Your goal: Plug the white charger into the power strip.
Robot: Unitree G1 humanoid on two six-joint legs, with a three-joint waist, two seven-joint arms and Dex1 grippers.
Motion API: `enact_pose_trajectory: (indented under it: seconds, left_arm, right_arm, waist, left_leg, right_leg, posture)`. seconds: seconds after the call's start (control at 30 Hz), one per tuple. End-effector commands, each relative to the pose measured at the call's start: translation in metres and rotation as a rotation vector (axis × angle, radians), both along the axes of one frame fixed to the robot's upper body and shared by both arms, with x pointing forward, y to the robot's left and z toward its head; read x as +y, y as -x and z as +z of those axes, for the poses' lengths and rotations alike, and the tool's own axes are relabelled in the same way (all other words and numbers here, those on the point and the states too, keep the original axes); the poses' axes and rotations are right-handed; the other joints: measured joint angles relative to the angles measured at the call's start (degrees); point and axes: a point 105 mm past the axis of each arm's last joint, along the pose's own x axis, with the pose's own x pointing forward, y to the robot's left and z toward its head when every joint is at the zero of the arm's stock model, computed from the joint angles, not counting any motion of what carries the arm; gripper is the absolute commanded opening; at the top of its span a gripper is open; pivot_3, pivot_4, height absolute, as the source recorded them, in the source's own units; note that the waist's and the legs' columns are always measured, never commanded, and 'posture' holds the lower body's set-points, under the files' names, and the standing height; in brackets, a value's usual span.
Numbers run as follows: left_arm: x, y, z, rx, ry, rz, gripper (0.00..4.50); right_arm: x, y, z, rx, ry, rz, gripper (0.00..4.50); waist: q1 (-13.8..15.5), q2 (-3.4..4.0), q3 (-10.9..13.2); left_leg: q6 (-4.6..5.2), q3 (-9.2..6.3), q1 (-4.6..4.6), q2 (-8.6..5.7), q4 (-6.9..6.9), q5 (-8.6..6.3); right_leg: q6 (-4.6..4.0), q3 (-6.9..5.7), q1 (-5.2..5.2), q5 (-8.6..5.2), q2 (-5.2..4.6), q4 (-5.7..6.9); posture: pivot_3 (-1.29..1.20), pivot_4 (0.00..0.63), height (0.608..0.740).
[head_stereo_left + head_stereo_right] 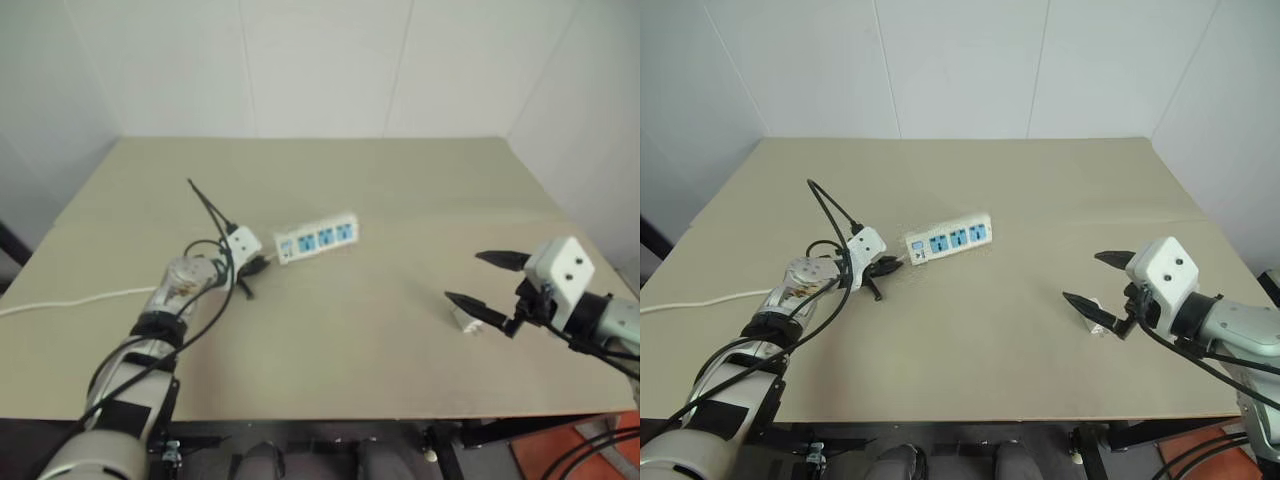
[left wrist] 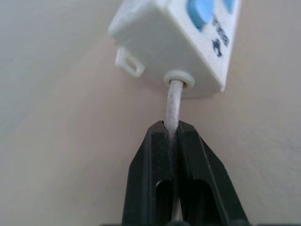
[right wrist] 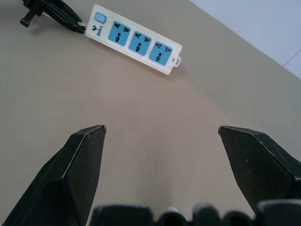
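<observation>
White cord (image 2: 173,101): your left gripper (image 2: 172,128) has its jaws clamped on it, right behind the long white three-socket power strip (image 1: 949,239).
Right gripper (image 1: 1100,282): jaws wide, empty; lower onto the small white cube charger (image 1: 466,320), grip squarely.

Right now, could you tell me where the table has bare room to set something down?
The table is bare behind the power strip, and between the strip and the open right gripper. It is crowded where the left gripper pinches the cord, and around the white charger.

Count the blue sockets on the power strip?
3, in one row along the power strip: one next to the switch panel, one in the middle, one toward the far end with the small loop. None looks hidden.
</observation>
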Motion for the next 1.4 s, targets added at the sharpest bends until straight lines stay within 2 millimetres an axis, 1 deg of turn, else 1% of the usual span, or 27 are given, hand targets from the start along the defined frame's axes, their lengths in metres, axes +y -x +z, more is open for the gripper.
enact_pose_trajectory:
  seconds: [0.03,0.1,0.17,0.2,0.3,0.4,0.43,0.47,0.53,0.57,0.63,0.7,0.77,0.87,0.93,0.97,1.03,1.07,1.17,1.27,1.4]
  left_arm:
    - [-0.003,0.014,0.013,0.004,0.095,-0.116,0.01]
    - [-0.010,0.033,0.027,0.012,0.163,-0.248,0.01]
    - [-0.014,0.056,0.039,0.036,0.219,-0.374,0.01]
    - [-0.014,0.066,0.042,0.046,0.228,-0.415,0.01]
    - [-0.011,0.094,0.049,0.098,0.292,-0.498,0.01]
    - [-0.006,0.113,0.046,0.154,0.318,-0.517,0.01]
    - [-0.002,0.115,0.040,0.176,0.301,-0.487,0.01]
    - [0.003,0.115,0.033,0.196,0.274,-0.450,0.01]
    - [0.011,0.114,0.017,0.246,0.235,-0.381,0.64]
    - [0.016,0.112,0.009,0.266,0.227,-0.340,0.87]
    - [0.021,0.113,0.000,0.296,0.218,-0.307,1.48]
    - [0.025,0.118,-0.005,0.326,0.222,-0.308,2.15]
    - [0.027,0.122,-0.002,0.335,0.237,-0.315,2.74]
    - [0.035,0.123,0.010,0.308,0.258,-0.318,3.71]
    - [0.038,0.122,0.022,0.278,0.280,-0.332,4.32]
    - [0.038,0.121,0.030,0.257,0.297,-0.348,4.49]
    - [0.035,0.117,0.045,0.195,0.331,-0.376,4.49]
    - [0.031,0.113,0.049,0.158,0.330,-0.381,4.49]
    - [0.009,0.109,0.053,0.110,0.352,-0.443,4.49]
    - [-0.013,0.105,0.043,0.064,0.342,-0.492,4.49]
    - [-0.028,0.097,0.029,0.041,0.366,-0.513,4.49]
  right_arm:
    - [0.000,0.001,0.012,-0.048,-0.003,-0.008,4.50]
    - [0.001,0.001,0.011,-0.046,-0.001,-0.004,4.50]
    - [0.002,0.000,0.011,-0.044,-0.001,0.001,4.50]
    - [0.002,0.000,0.011,-0.042,0.000,0.004,4.50]
    - [0.004,-0.002,0.009,-0.037,-0.002,0.015,4.50]
    - [0.007,-0.003,0.008,-0.032,-0.004,0.027,4.50]
    - [0.009,-0.004,0.007,-0.032,-0.005,0.033,4.50]
    - [0.010,-0.005,0.007,-0.031,-0.007,0.037,4.50]
    - [0.012,-0.006,0.007,-0.032,-0.010,0.046,4.50]
    - [0.013,-0.007,0.007,-0.032,-0.011,0.049,4.50]
    - [0.015,-0.008,0.006,-0.032,-0.013,0.055,4.50]
    - [0.016,-0.009,0.006,-0.032,-0.014,0.059,4.50]
    - [0.017,-0.009,0.006,-0.031,-0.014,0.062,4.50]
    - [0.019,-0.008,0.005,-0.028,-0.017,0.065,4.50]
    - [0.019,-0.007,0.005,-0.027,-0.018,0.064,4.50]
    - [0.019,-0.007,0.005,-0.026,-0.019,0.063,4.50]
    - [0.019,-0.006,0.004,-0.025,-0.021,0.062,4.50]
    - [0.019,-0.006,0.004,-0.025,-0.022,0.062,4.50]
    - [0.021,-0.007,0.005,-0.030,-0.026,0.066,4.50]
    - [0.022,-0.008,0.007,-0.036,-0.032,0.068,4.50]
    - [0.023,-0.008,0.008,-0.046,-0.033,0.066,4.50]
  waist:
    - [-0.18,0.00,0.00]
    - [-0.35,0.00,0.00]
    - [-0.52,-0.01,0.01]
    - [-0.55,-0.01,0.01]
    - [-0.38,-0.02,0.02]
    - [-0.38,-0.02,0.02]
    - [-0.44,-0.02,0.02]
    - [-0.48,-0.02,0.02]
    - [-0.57,-0.02,0.02]
    - [-0.61,-0.02,0.02]
    - [-0.62,-0.02,0.02]
    - [-0.64,-0.02,0.02]
    - [-0.66,-0.02,0.02]
    - [-0.65,-0.04,0.03]
    - [-0.66,-0.04,0.03]
    - [-0.67,-0.04,0.03]
    - [-0.56,-0.04,0.03]
    - [-0.45,-0.04,0.03]
    - [-0.04,-0.04,0.03]
    - [0.29,-0.04,0.03]
    - [0.23,-0.04,0.03]
  left_leg:
    - [0.00,0.00,-0.01,0.00,0.00,0.00]
    - [0.03,0.00,-0.07,0.01,-0.02,-0.02]
    - [0.07,0.00,-0.16,0.02,-0.02,-0.05]
    - [0.07,-0.01,-0.27,0.03,-0.02,-0.05]
    - [0.07,-0.03,-0.32,0.03,0.00,-0.05]
    - [0.07,-0.03,-0.26,0.04,0.00,-0.05]
    - [0.07,-0.02,-0.23,0.04,0.00,-0.05]
    - [0.07,-0.02,-0.18,0.04,0.00,-0.05]
    - [0.07,-0.01,-0.12,0.05,0.00,-0.05]
    - [0.07,-0.01,-0.10,0.06,0.00,-0.05]
    - [0.07,-0.01,-0.09,0.06,0.00,-0.05]
    - [0.07,-0.01,-0.10,0.06,0.00,-0.06]
    - [0.08,-0.01,-0.12,0.06,-0.01,-0.06]
    - [0.09,-0.01,-0.12,0.08,-0.03,-0.07]
    - [0.09,-0.01,-0.11,0.08,-0.02,-0.07]
    - [0.09,-0.01,-0.10,0.08,-0.02,-0.07]
    - [0.09,0.00,-0.11,0.08,-0.02,-0.07]
    - [0.09,0.00,-0.11,0.08,-0.02,-0.07]
    - [0.09,0.00,-0.12,0.06,-0.01,-0.07]
    - [0.09,0.01,-0.13,0.06,-0.02,-0.07]
    - [0.09,0.01,-0.11,0.07,-0.02,-0.07]
  right_leg:
    - [0.00,0.00,0.00,0.00,0.00,-0.02]
    - [-0.02,0.00,-0.03,0.01,0.00,-0.07]
    - [-0.18,-0.01,-0.08,0.10,-0.02,-0.11]
    - [-0.37,-0.02,-0.16,0.22,-0.02,-0.12]
    - [-0.38,-0.05,-0.22,0.22,-0.03,-0.11]
    - [-0.24,-0.05,-0.17,0.13,-0.04,-0.11]
    - [-0.02,-0.05,-0.15,0.00,-0.04,-0.11]
    - [0.00,-0.04,-0.12,-0.01,-0.04,-0.12]
    - [-0.01,-0.04,-0.08,-0.02,-0.03,-0.12]
    - [-0.01,-0.04,-0.06,-0.02,-0.02,-0.12]
    - [-0.01,-0.04,-0.05,-0.02,-0.02,-0.13]
    - [-0.01,-0.04,-0.05,-0.02,-0.02,-0.15]
    - [-0.01,-0.04,-0.05,-0.02,-0.02,-0.19]
    - [-0.02,-0.05,-0.06,-0.02,-0.02,-0.19]
    - [-0.02,-0.05,-0.06,-0.02,-0.02,-0.18]
    - [-0.03,-0.05,-0.06,-0.02,-0.02,-0.18]
    - [-0.03,-0.05,-0.06,-0.02,-0.02,-0.19]
    - [-0.03,-0.05,-0.06,-0.03,-0.02,-0.19]
    - [-0.02,-0.05,-0.05,-0.02,-0.04,-0.21]
    - [-0.04,-0.05,-0.05,-0.01,-0.03,-0.22]
    - [-0.06,-0.04,-0.05,0.01,0.00,-0.20]
  posture:
    - [0.00,0.150,0.740]
    - [0.00,0.150,0.740]
    - [0.00,0.150,0.740]
    - [0.00,0.150,0.740]
    - [0.00,0.150,0.740]
    - [0.00,0.150,0.740]
    - [0.00,0.150,0.740]
    - [0.00,0.150,0.740]
    - [0.00,0.150,0.740]
    - [0.00,0.150,0.740]
    - [0.00,0.150,0.740]
    - [0.00,0.150,0.740]
    - [0.00,0.150,0.740]
    - [0.00,0.150,0.740]
    - [0.00,0.150,0.740]
    - [0.00,0.150,0.740]
    - [0.00,0.150,0.740]
    - [0.00,0.150,0.740]
    - [0.00,0.150,0.740]
    - [0.00,0.150,0.740]
    - [0.00,0.150,0.740]
